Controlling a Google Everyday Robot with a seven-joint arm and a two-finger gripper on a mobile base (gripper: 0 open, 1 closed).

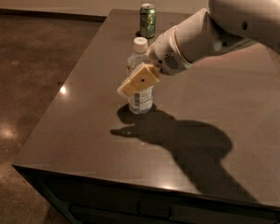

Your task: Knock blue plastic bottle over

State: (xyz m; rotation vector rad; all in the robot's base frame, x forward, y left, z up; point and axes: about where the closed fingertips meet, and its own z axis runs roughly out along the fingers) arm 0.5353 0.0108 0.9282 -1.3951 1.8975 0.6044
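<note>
**Desk:** What is in the shot?

**Photographer:** A dark table point(84, 125) in a dim room, with the robot's white arm point(200, 31) reaching in from 2 o'clock. The blue plastic bottle point(141, 101) stands upright near the middle of the tabletop, its white cap point(140, 44) on and its base flat on the surface.

**Desk:** And the gripper?

**Photographer:** The gripper point(136, 82) sits right at the bottle's midsection, crossing in front of the label. Its tan end slants down toward 8 o'clock. It looks pressed against the bottle's side, though from this angle the contact itself is hard to confirm. Whether it is spread wide or drawn narrow I cannot tell, since only one tan face shows and the bottle's body hides the rest.

**Desk:** Anything else on the table?

**Photographer:** A green can point(148, 20) stands upright at 12 o'clock from the bottle, near the far edge and well apart from the gripper. The arm's shadow point(177, 139) falls across the tabletop from the foot of the bottle toward 4 o'clock. A small glint of light sits at 9 o'clock from the bottle, close to the table's left edge.

**Desk:** Surroundings?

**Photographer:** A brown polished floor point(23, 78) lies to the left, with a pale wall base along the top of the frame.
</note>
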